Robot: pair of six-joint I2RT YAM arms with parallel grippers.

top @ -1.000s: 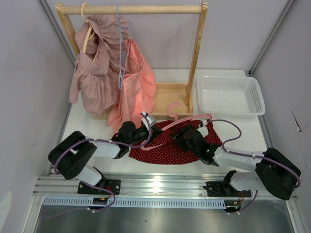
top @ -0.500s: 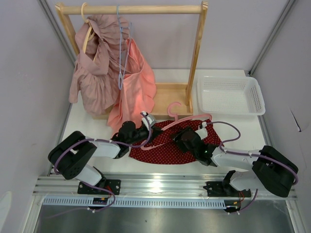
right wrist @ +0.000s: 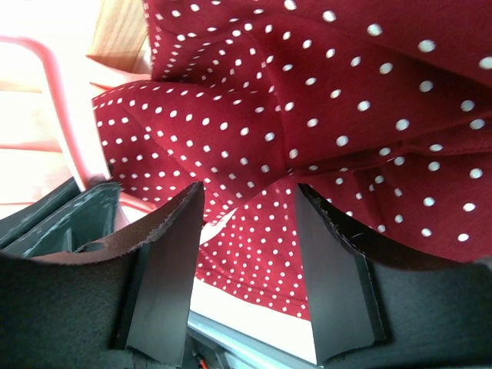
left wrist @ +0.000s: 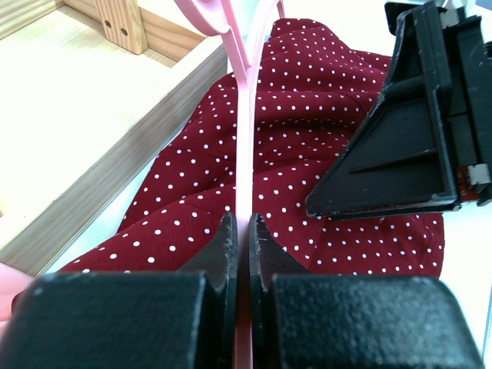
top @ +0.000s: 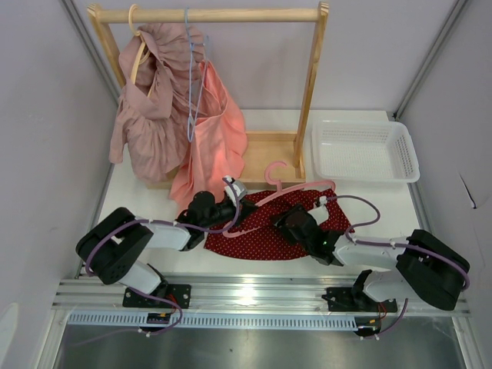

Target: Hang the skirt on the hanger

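The dark red polka-dot skirt (top: 261, 238) lies flat on the white table in front of the wooden rack. The thin pink hanger (top: 296, 188) lies across its top, hook toward the rack. My left gripper (top: 234, 217) is shut on the hanger's bar (left wrist: 244, 146), seen between its jaws in the left wrist view, over the skirt (left wrist: 307, 169). My right gripper (top: 283, 224) is open, low over the skirt's middle. In the right wrist view the skirt (right wrist: 323, 100) fills the gap between the open fingers (right wrist: 165, 261), and the pink hanger (right wrist: 65, 115) shows at the left.
A wooden garment rack (top: 311, 84) stands at the back with a dusty-pink ruffled garment (top: 150, 115), a salmon-pink garment (top: 211, 138) and a light blue wire hanger (top: 192, 77). A white basket (top: 365, 150) sits at the back right. The rack's wooden base (left wrist: 92, 115) lies behind the skirt.
My right gripper has moved a little lower over the skirt. The left gripper and the hanger have stayed put.
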